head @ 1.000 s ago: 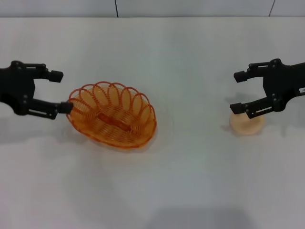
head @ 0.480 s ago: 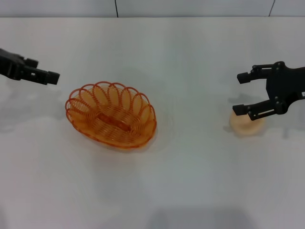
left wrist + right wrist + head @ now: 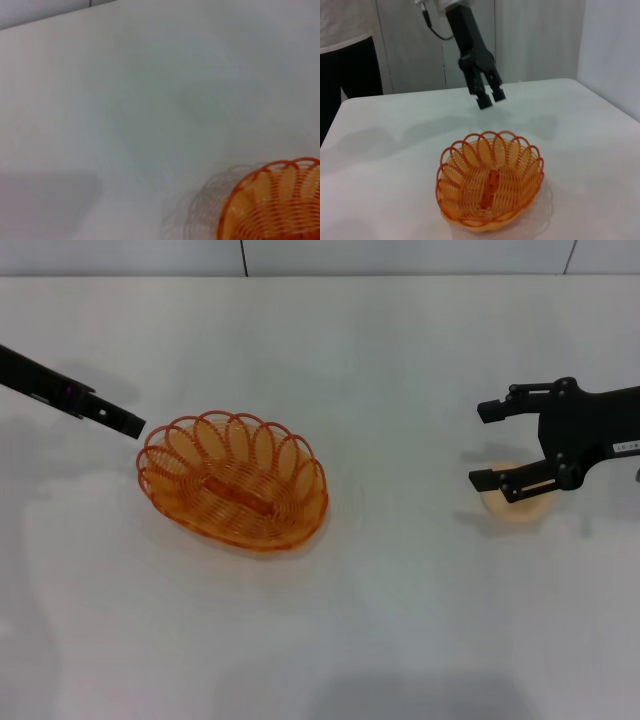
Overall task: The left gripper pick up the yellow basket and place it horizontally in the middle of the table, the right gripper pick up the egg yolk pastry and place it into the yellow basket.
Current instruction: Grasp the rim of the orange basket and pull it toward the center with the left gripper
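Table (image 3: pixel 330 640) first, then the yellow basket (image 3: pixel 233 481) resting on it, roughly central, well to the left of my right gripper (image 3: pixel 487 445) and just beside the tips of the left gripper (image 3: pixel 128 423), whose fingers stand open in the right wrist view. My right gripper hangs spread wide, grasping nothing, with the egg yolk pastry (image 3: pixel 515 506) directly beneath its lower finger. I'd centre both fingers around the dome, drop straight down, and squeeze gently so the soft pastry isn't crushed.
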